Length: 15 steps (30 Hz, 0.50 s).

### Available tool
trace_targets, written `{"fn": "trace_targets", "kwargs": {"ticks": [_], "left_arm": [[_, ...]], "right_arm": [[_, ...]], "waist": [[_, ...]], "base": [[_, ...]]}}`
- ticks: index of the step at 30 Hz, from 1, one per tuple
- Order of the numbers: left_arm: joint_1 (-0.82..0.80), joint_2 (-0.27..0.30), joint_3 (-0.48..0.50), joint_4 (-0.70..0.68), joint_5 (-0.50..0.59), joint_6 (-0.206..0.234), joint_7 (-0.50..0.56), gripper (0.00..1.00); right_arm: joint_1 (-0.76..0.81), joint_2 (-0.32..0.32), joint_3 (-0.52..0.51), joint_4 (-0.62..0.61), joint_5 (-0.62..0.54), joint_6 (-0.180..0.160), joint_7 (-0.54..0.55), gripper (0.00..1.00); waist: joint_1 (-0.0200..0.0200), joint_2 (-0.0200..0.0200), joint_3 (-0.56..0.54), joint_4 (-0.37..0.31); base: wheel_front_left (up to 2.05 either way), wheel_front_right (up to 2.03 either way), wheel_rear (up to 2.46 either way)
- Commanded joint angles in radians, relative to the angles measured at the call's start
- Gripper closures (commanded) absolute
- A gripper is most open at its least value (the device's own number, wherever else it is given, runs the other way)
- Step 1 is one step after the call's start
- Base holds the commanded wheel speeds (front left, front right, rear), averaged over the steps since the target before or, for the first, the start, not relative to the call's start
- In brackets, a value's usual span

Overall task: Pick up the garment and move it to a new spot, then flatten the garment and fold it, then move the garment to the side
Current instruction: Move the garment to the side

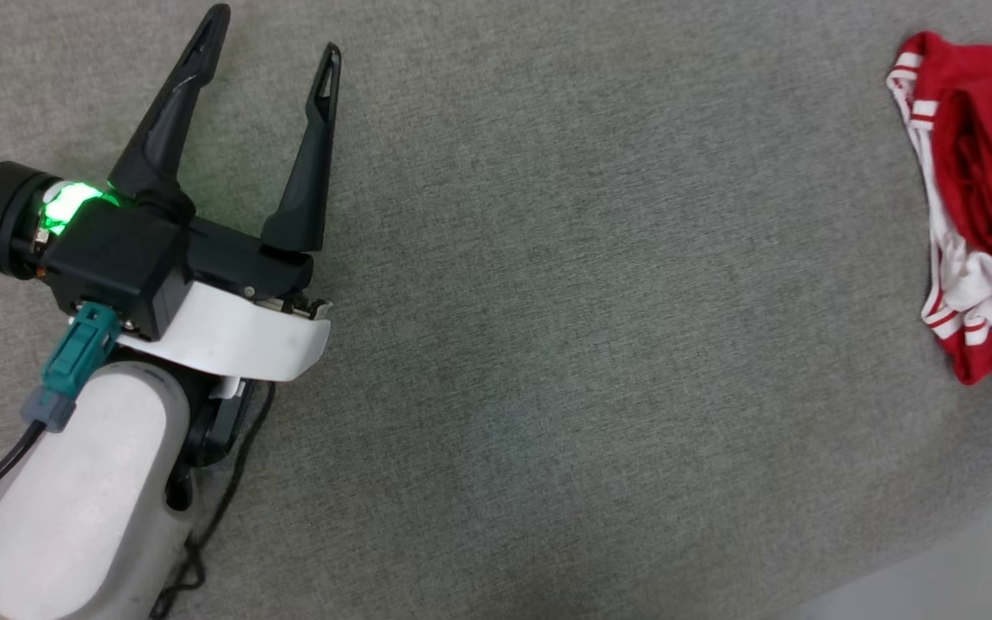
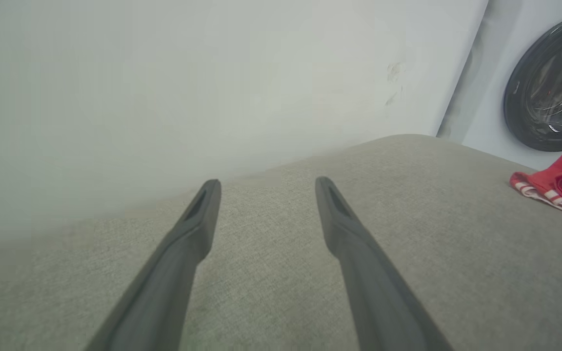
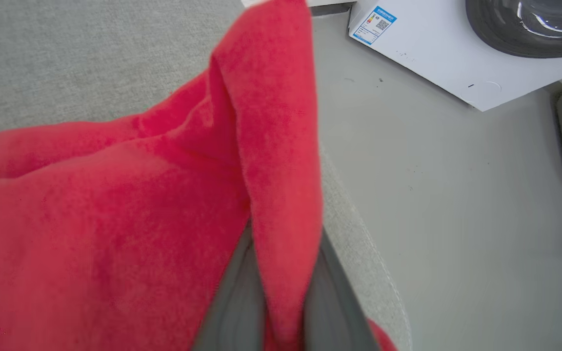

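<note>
Red garment [image 3: 115,219] pinched in right hand [image 3: 281,287] — left hand [image 1: 276,31] spread wide.

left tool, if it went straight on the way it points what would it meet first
Probably the pale wall past the grey fabric surface, though depth is unclear; the red jersey lies off to its right.

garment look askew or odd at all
Yes: the garment lies partly folded in layers near the edge of the grey surface, not flat, with a red fold pinched in the right gripper.
</note>
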Motion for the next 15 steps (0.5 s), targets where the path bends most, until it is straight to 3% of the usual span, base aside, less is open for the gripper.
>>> {"fn": "trace_targets", "kwargs": {"ticks": [1, 9, 15], "left_arm": [[-0.007, 0.001, -0.001, 0.0, -0.002, -0.003, -0.002, 0.0], [0.04, -0.006, 0.002, 0.043, -0.019, 0.008, -0.037, 0.0], [0.129, -0.031, 0.005, 0.102, -0.056, 0.03, -0.083, 0.0]], "right_arm": [[-0.017, 0.007, -0.02, 0.015, -0.033, -0.001, -0.03, 0.0], [-0.008, 0.024, -0.124, 0.082, -0.183, -0.001, -0.206, 0.0], [0.075, 0.003, -0.088, 0.098, -0.186, -0.001, -0.32, 0.0]], "waist": [[-0.0002, 0.0, 0.012, 0.007], [-0.0002, 0.0, -0.044, 0.019], [-0.0002, 0.0, -0.177, 0.035]], "base": [[0.0, 0.0, 0.0], [0.0, 0.0, 0.0], [0.0, 0.0, 0.0]]}}
